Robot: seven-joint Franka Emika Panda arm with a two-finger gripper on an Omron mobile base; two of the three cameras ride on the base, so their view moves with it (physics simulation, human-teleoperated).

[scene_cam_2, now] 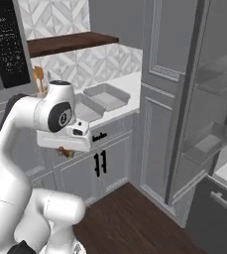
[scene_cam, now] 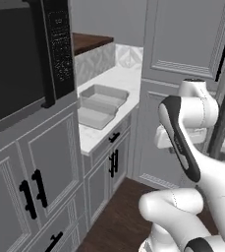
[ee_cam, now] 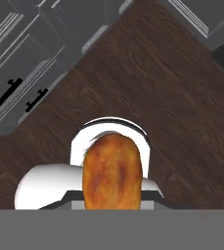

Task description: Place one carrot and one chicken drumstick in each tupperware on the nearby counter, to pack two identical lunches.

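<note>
Evidently my pincer (ee_cam: 112,207) was nearly closed on a chicken drumstick (ee_cam: 112,172), carried above the wooden floor (ee_cam: 182,97) so that it could go to the two tupperware trays (scene_cam: 100,105), which sat side by side on the white countertop (scene_cam: 119,78).

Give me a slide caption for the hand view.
Gripper holding a browned chicken drumstick above the dark wood floor.
</note>
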